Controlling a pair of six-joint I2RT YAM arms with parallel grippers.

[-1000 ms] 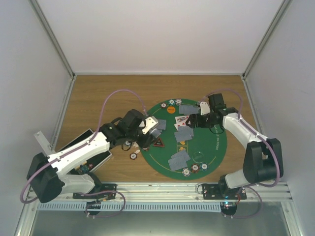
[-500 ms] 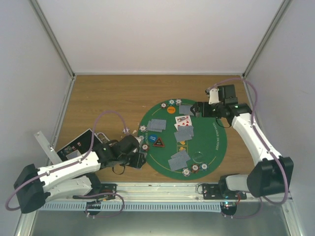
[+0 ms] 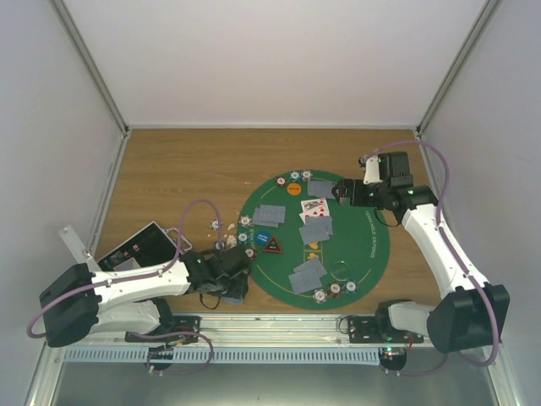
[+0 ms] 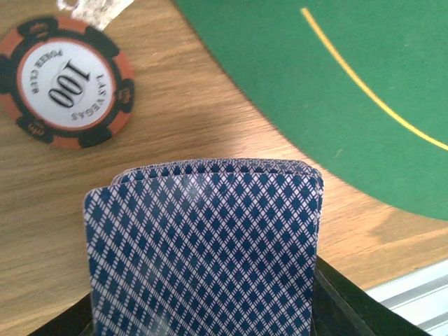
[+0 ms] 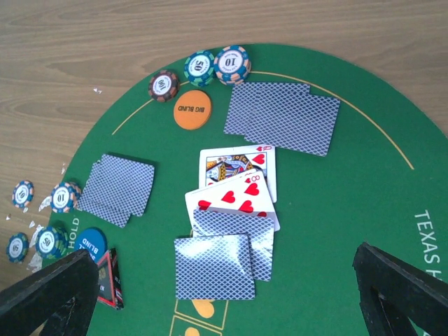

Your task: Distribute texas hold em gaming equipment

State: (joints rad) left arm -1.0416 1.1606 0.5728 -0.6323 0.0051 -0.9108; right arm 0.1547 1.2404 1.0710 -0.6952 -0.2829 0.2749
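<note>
Left wrist view: left gripper (image 4: 206, 322), newly withdrawn, tight around playing cards (image 4: 206, 238), green mat (image 4: 315, 84) ahead-right; right gripper (image 5: 220, 301) wide apart, empty.

Our left arm lies low along the near edge, reaching toward its middle, and our left gripper (image 3: 233, 269) is clamped on a stack of playing cards (image 4: 210, 238). Our right arm stretches up the right edge, elbow bent inward, with our right gripper (image 3: 342, 191) spread wide.
</note>
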